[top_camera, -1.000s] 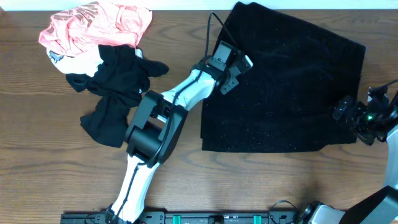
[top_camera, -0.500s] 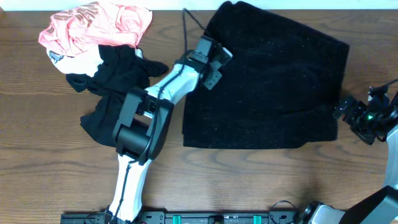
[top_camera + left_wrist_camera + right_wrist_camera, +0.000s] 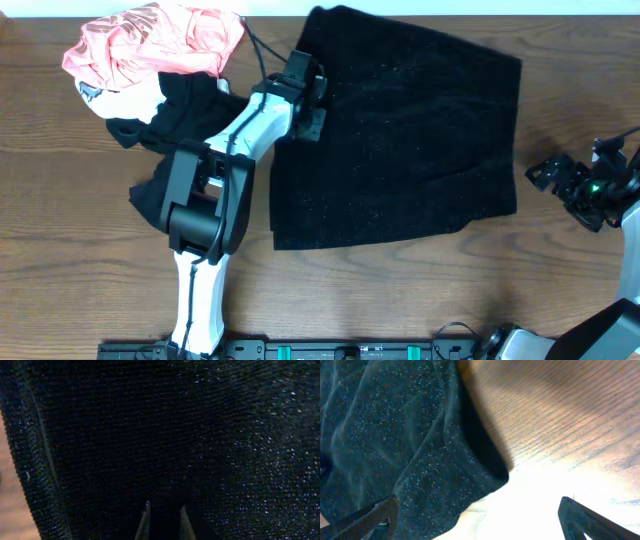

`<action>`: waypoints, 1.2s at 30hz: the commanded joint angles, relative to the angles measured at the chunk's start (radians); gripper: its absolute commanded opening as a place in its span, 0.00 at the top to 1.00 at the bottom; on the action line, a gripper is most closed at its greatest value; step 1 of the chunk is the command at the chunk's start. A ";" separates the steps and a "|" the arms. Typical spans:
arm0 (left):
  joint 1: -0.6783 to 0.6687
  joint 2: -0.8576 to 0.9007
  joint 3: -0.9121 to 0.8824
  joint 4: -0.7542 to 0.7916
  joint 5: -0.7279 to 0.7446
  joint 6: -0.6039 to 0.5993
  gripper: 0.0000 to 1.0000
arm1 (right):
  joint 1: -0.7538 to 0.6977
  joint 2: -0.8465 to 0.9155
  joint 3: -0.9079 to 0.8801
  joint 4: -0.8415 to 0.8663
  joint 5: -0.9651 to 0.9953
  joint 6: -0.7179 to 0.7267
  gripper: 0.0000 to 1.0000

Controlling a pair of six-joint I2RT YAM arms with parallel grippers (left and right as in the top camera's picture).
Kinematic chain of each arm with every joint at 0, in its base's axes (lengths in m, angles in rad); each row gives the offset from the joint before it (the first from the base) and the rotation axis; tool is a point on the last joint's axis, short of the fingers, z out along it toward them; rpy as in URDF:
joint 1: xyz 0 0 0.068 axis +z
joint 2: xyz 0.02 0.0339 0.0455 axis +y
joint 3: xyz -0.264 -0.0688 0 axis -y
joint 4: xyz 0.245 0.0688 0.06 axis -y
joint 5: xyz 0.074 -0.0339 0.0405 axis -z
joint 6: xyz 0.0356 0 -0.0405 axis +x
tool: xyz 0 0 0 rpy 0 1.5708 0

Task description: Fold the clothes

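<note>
While four garments lie on the worktop (image 3: 80, 250), only one is the clothes (image 3: 400, 130): a large black piece of thick, fuzzy knit flecked with pale specks. It is spread almost flat as a rough rectangle, slightly skewed, across the middle and back of the surface. One smaller, smoother black garment, one white garment and one salmon-pink garment (image 3: 150, 40) are bunched together at the back left.

Two arms are in view. The left gripper (image 3: 305, 95) sits on the big garment's left edge; in the wrist view its fingertips (image 3: 145, 520) stand close together with dark knit between them, so it seems to be pinching the fabric. The right gripper (image 3: 550, 178) is spread wide and holds nothing, just off the garment's right edge without touching it.

The left arm covers part of the smaller black garment. The right arm is cut off by the frame edge. Black fabric nearly fills the left wrist view.
</note>
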 commanded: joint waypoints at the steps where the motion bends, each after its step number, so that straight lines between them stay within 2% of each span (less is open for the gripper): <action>1: 0.026 0.183 -0.163 -0.112 -0.101 -0.104 0.79 | 0.014 -0.010 0.014 0.003 -0.015 -0.002 0.01; 8: 0.032 0.176 -0.174 -0.123 -0.102 -0.106 0.78 | 0.039 -0.010 0.014 0.027 -0.025 -0.022 0.01; 10: 0.037 0.163 -0.161 -0.127 -0.102 -0.106 0.64 | 0.070 -0.010 0.014 0.047 -0.033 -0.050 0.01; 12: 0.044 0.138 -0.149 -0.135 -0.102 -0.106 0.33 | 0.098 -0.010 0.016 0.069 -0.033 -0.051 0.01; 13: 0.047 0.120 -0.145 -0.137 -0.102 -0.106 0.22 | 0.108 -0.010 0.019 0.075 -0.033 -0.051 0.01; 15: 0.052 0.067 -0.142 -0.138 -0.102 -0.104 0.06 | 0.127 -0.010 0.032 0.079 -0.033 -0.051 0.01; 16: 0.055 0.038 -0.142 -0.138 -0.102 -0.102 0.02 | 0.135 -0.010 0.040 0.078 -0.032 -0.053 0.01; 24: 0.056 -0.251 -0.142 -0.160 -0.103 -0.103 0.02 | 0.211 -0.032 0.085 0.037 0.098 -0.019 0.01; 31: 0.055 -0.495 -0.142 -0.185 -0.103 -0.117 0.02 | 0.239 -0.061 0.182 -0.029 0.126 0.048 0.01; 34: 0.055 -0.587 -0.142 -0.252 -0.103 -0.196 0.02 | 0.267 -0.072 0.221 -0.095 0.158 0.089 0.01; 36: 0.055 -0.642 -0.142 -0.338 -0.102 -0.305 0.02 | 0.302 -0.082 0.229 -0.139 0.203 0.129 0.01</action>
